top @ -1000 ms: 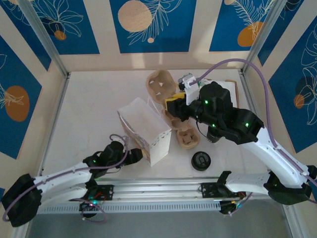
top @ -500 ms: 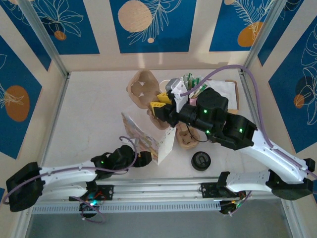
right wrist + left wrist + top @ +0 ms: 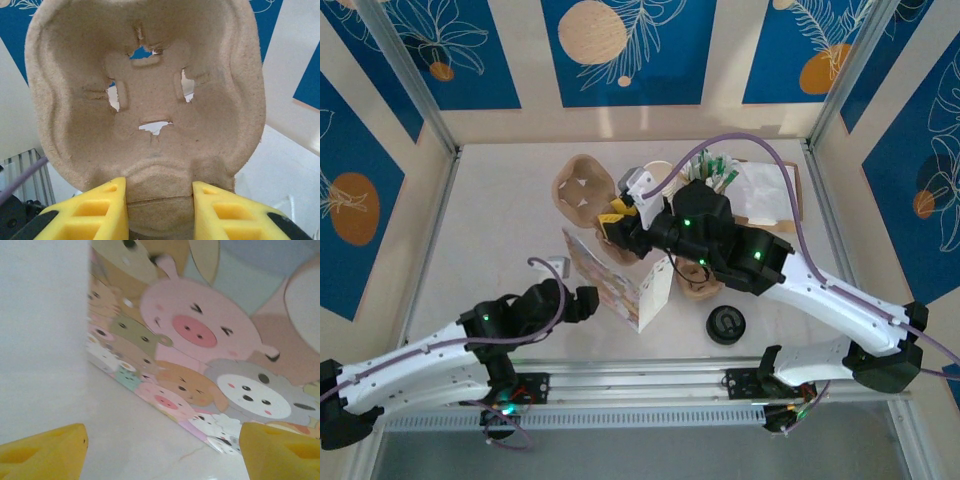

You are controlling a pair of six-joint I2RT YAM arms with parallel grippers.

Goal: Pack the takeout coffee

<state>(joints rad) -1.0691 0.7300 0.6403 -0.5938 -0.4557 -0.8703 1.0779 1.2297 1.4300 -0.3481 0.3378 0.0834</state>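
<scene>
A brown moulded-pulp cup carrier (image 3: 582, 190) hangs above the table's middle, and my right gripper (image 3: 617, 215) is shut on its edge. In the right wrist view the carrier (image 3: 145, 90) stands up from between my right gripper's (image 3: 159, 200) yellow fingers. The paper bag (image 3: 620, 280), printed with cartoon animals, stands upright on the table just below it. My left gripper (image 3: 583, 303) is open at the bag's left side with nothing between its fingers. Its wrist view has the printed bag (image 3: 200, 340) just ahead of the left gripper (image 3: 162, 450). A round black lid (image 3: 726, 323) sits near the front right.
A second pulp carrier (image 3: 695, 282) lies under the right arm, right of the bag. Packets and sticks (image 3: 713, 165) and white paper (image 3: 760, 190) are at the back right. Metal frame posts (image 3: 430, 130) and walls border the table.
My right arm carried the cup carrier leftward. The bag stands upright with its printed side toward my left gripper. My left gripper opened and drew back a little from the bag.
</scene>
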